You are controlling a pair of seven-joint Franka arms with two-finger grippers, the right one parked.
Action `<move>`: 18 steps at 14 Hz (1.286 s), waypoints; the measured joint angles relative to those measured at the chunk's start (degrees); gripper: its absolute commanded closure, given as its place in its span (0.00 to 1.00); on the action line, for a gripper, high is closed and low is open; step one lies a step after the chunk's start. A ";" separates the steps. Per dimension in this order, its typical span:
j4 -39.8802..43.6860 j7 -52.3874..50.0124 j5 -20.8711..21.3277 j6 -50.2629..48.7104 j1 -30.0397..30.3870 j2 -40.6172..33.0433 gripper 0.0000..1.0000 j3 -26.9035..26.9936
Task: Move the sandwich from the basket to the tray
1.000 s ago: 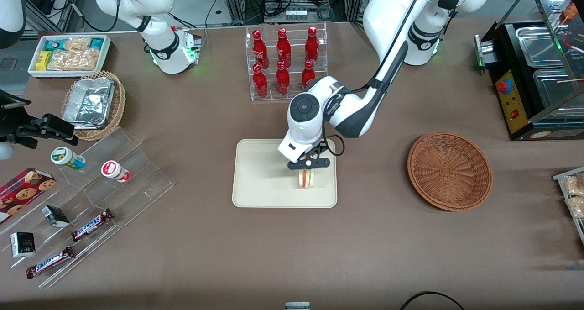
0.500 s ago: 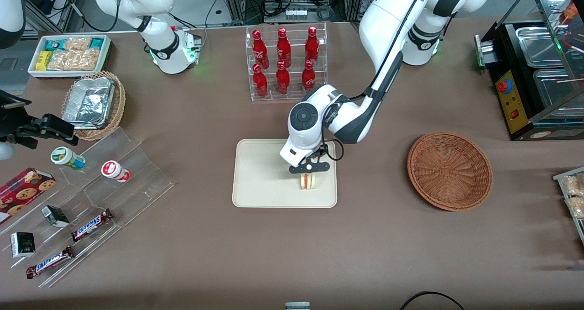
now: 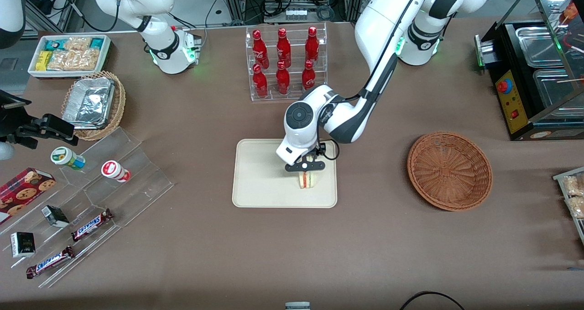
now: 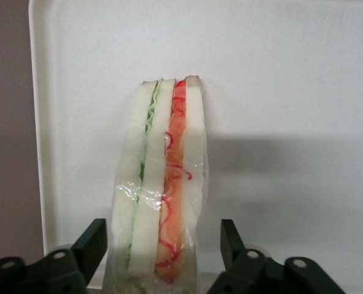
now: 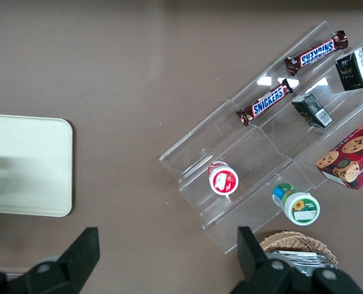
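Sandwich (image 4: 163,184): upright on edge, resting on tray (image 3: 255,182).
Gripper (image 4: 163,257): above sandwich, fingers (image 4: 92,242) spread, clear of both bread faces.
Basket (image 3: 449,170): toward working arm's end.

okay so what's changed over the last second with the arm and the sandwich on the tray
The gripper has let go of the sandwich and moved down a little: its fingers now stand open on either side, clear of the wrap. The arm's wrist has shifted slightly away from the bottle rack. The sandwich stays standing on edge on the tray, and the basket remains empty, in the same place.
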 measured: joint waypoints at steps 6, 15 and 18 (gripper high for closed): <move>2.26 -0.10 0.01 -6.96 0.24 -5.03 0.00 1.04; 2.64 -2.41 0.03 -21.37 0.53 -21.51 0.00 9.56; 2.65 -2.32 0.05 -26.84 0.60 -26.54 0.00 13.21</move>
